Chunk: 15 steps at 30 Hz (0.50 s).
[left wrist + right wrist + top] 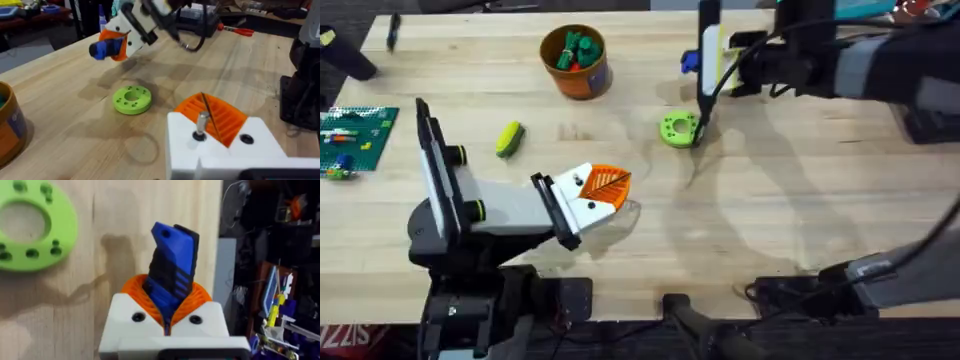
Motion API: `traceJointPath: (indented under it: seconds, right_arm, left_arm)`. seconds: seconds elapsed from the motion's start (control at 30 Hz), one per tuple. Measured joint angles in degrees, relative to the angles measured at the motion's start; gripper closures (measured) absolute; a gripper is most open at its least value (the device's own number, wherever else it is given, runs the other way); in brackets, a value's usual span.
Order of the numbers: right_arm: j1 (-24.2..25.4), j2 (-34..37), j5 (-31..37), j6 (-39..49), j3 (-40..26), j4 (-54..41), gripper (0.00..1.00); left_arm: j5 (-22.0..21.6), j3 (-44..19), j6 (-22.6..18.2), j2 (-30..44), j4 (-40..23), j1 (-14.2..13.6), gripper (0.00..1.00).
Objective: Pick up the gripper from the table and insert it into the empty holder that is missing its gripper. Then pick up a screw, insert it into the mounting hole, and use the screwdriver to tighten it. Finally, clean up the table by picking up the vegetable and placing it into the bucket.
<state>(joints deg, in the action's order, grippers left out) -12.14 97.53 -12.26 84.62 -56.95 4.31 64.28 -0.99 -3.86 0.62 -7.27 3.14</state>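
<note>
Right hand (167,311) clamps screwdriver (171,267); left wrist view adds screw (201,125)

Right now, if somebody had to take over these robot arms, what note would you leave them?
Right gripper: shut on the bright blue chunky screwdriver, raised over the table near the flat green ring.
Left gripper: low over the wooden table, carrying nothing.
Done: the ribbed orange plastic fingertip sits in the white holder block, and a small metal screw stands in its mounting hole, sticking up.
Left: tighten the screw, then put the yellow-green toy vegetable, lying on the table, into the round orange bucket.
</note>
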Motion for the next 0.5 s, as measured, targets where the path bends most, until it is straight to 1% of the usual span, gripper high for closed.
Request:
traceJointPath:
  seconds: [0.2, 0.33, 0.37, 0.43, 0.5]
  right_arm:
    - [0.33, 7.87, 4.17, 3.45, 0.00, 2.80, 0.974]
    - [0.33, 8.29, 5.01, 4.18, -0.15, 2.83, 0.974]
    - [0.33, 8.29, 5.07, 4.13, -0.22, 2.80, 0.953]
    - [0.33, 8.29, 5.22, 4.27, -0.26, 2.74, 0.782]
    - [0.33, 8.16, 5.15, 4.38, -0.52, 3.39, 0.514]
  left_arm:
    - [-0.01, 0.00, 0.00, 0.00, 0.00, 0.00, 0.993]
    - [0.01, 0.00, 0.00, 0.00, 0.00, 0.00, 0.993]
    - [0.00, 0.00, 0.00, 0.00, 0.00, 0.00, 0.993]
    - [0.02, 0.00, 0.00, 0.00, 0.00, 0.00, 0.993]
    - [-0.01, 0.00, 0.00, 0.00, 0.00, 0.00, 0.993]
